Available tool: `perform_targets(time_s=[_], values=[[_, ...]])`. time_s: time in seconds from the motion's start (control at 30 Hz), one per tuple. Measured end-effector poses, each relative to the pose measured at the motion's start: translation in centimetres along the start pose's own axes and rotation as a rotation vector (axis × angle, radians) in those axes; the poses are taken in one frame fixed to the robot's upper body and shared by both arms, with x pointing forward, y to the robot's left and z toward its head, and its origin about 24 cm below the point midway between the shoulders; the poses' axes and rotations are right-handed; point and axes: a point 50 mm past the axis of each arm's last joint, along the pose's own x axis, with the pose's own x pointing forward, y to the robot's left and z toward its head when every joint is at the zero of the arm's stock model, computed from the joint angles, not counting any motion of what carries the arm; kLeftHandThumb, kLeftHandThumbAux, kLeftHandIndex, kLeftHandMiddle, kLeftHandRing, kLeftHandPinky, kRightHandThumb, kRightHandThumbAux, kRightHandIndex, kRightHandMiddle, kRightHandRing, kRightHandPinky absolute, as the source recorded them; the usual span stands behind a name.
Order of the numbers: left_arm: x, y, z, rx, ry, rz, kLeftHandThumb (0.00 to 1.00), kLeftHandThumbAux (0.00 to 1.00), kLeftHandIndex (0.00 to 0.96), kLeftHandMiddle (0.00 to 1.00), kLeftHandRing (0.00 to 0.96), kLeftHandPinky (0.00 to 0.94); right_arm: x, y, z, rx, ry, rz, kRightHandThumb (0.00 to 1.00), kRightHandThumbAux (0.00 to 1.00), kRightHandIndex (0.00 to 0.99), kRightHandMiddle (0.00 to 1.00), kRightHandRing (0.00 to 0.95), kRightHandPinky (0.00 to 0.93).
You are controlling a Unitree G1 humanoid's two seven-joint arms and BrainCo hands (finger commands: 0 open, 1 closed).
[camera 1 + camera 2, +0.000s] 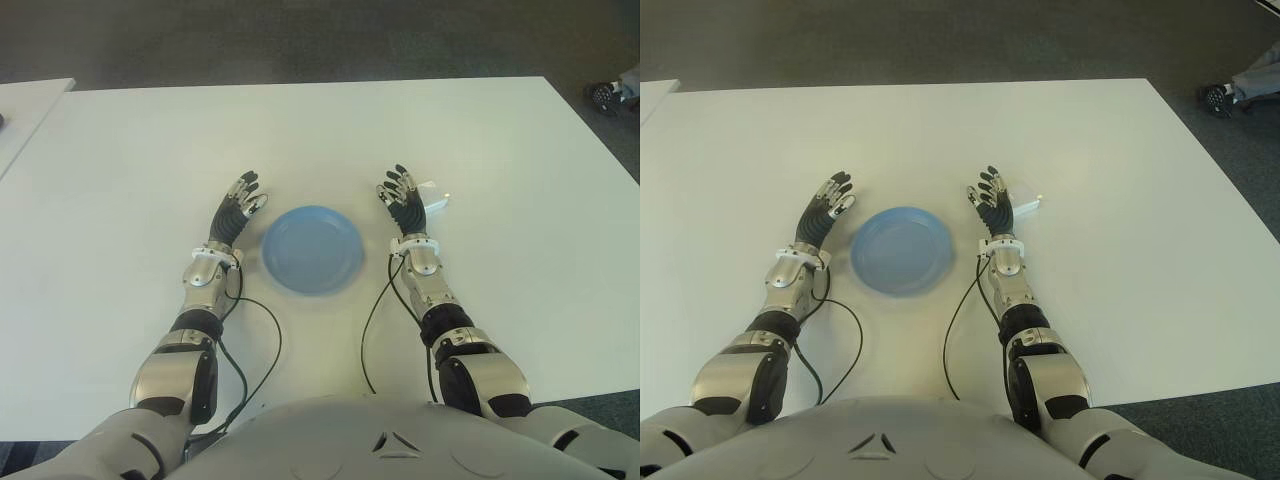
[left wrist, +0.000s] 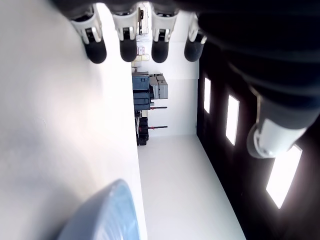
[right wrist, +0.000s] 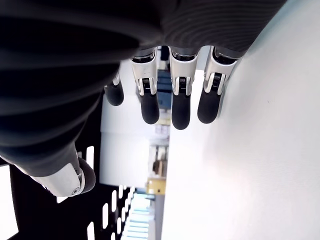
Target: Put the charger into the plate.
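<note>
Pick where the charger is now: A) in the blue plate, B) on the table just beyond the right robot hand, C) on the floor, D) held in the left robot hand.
B: the white charger lies on the table beside the open right robot hand; the plate holds nothing.

table (image 1: 300,130): white | on it: blue plate (image 1: 312,249), white charger (image 1: 434,196)
</note>
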Motion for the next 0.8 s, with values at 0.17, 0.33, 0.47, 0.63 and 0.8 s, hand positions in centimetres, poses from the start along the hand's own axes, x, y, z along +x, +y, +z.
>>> perform_targets(time_s=[0.17,0.33,0.47,0.63,0.8], values=[[0.0,0.0,0.0,-0.005,0.003,0.003,0.0,0.524,0.0,0.054,0.053,0.071,0.0,0.0,0.0,0.0,0.0,0.0,0.203,0.631,0.018,0.177,0.178,0.155],[0.0,0.0,0.0,-0.006,0.001,0.003,0.0,0.527,0.0,0.056,0.053,0.071,0.0,0.0,0.0,0.0,-0.001,0.0,0.203,0.635,0.019,0.177,0.175,0.148],[0.0,0.0,0.0,-0.005,-0.002,0.002,0.0,0.527,0.0,0.058,0.055,0.072,0.0,0.0,0.0,0.0,-0.004,0.001,0.201,0.629,0.018,0.169,0.165,0.131],[0.0,-0.1,0.1,-0.002,-0.012,0.001,0.0,0.523,0.0,0.055,0.053,0.071,-0.3,0.2,1.2,0.003,-0.03,0.011,0.189,0.588,0.015,0.145,0.144,0.124],[0.0,-0.1,0.2,-0.002,-0.014,0.0,0.0,0.519,0.0,0.055,0.053,0.073,-0.9,0.5,3.2,-0.023,-0.089,0.05,0.178,0.552,0.015,0.141,0.144,0.14]])
